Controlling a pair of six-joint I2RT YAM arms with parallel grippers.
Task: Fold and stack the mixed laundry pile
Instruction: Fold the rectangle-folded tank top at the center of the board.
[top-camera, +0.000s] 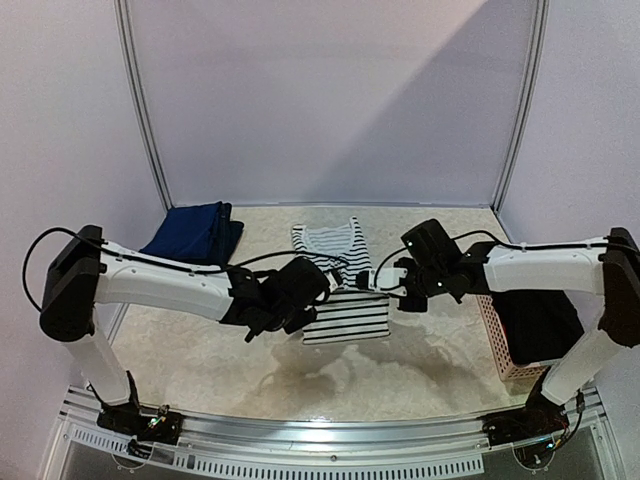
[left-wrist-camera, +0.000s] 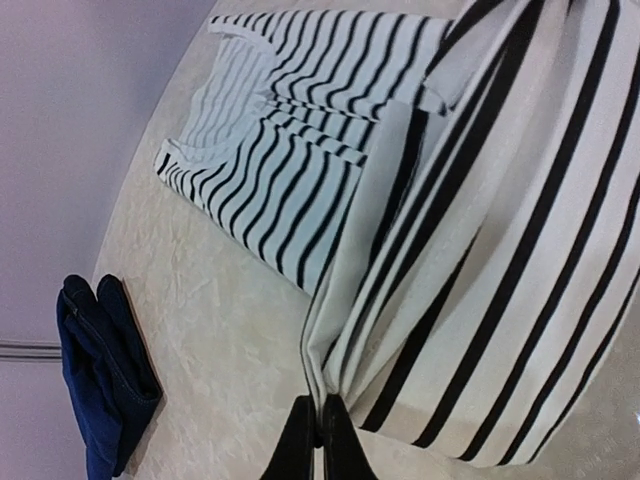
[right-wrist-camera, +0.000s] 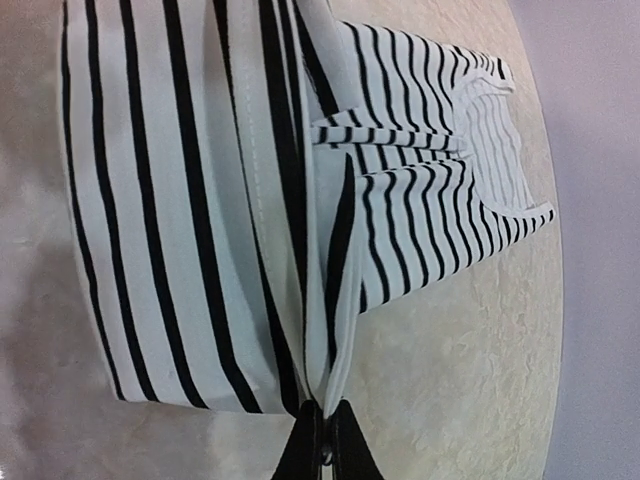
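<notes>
Inspector: Grippers?
Examiner: The left gripper (left-wrist-camera: 320, 432) and right gripper (right-wrist-camera: 322, 440) each pinch a raised edge of the striped tank top (top-camera: 345, 318).
Inspector: Garment's position?
Examiner: Middle of the table (top-camera: 250, 370), strap end flat. A folded navy piece (top-camera: 190, 232) lies far left.

This is a robot test room, not a home. A white left arm (top-camera: 160, 280) and a white right arm (top-camera: 545, 265) are bolted to a metal rail (top-camera: 320, 432). Under the jaws lies a plain cream table (top-camera: 250, 370). Well past the jaws stand bare pale walls (top-camera: 330, 100) with thin metal poles (top-camera: 143, 100), like a small booth.
</notes>
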